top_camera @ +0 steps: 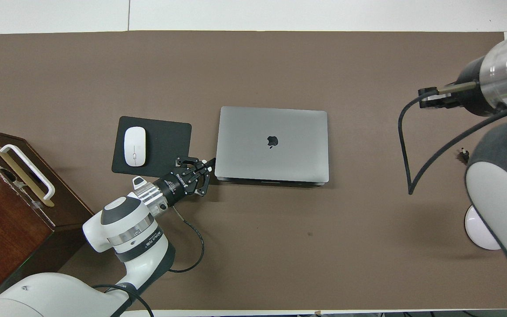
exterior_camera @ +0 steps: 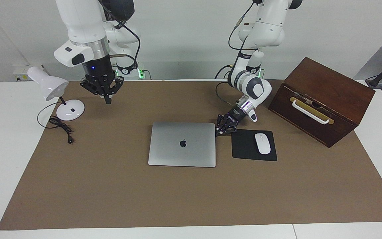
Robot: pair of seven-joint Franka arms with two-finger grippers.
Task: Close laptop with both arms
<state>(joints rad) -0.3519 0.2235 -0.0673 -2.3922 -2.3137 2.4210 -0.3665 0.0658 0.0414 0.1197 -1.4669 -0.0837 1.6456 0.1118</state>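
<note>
The laptop point(exterior_camera: 182, 143) lies shut and flat mid-mat — silver-grey, logo up — just beside the black mousepad point(exterior_camera: 245, 149) carrying a white mouse point(exterior_camera: 262, 143). The left gripper point(exterior_camera: 223, 128) sits at its corner nearest the robots, fingertips pinched together; the right gripper point(exterior_camera: 106, 99), likewise closed and empty, hangs near the lamp point(exterior_camera: 55, 93). The wooden box point(exterior_camera: 322, 99) is closed.

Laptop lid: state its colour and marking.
Silver-grey laptop lid, black apple logo at centre; clearest overhead.

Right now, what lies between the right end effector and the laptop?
Nothing: only bare brown mat between the raised right end effector and the closed laptop, clearest in the facing view.
</note>
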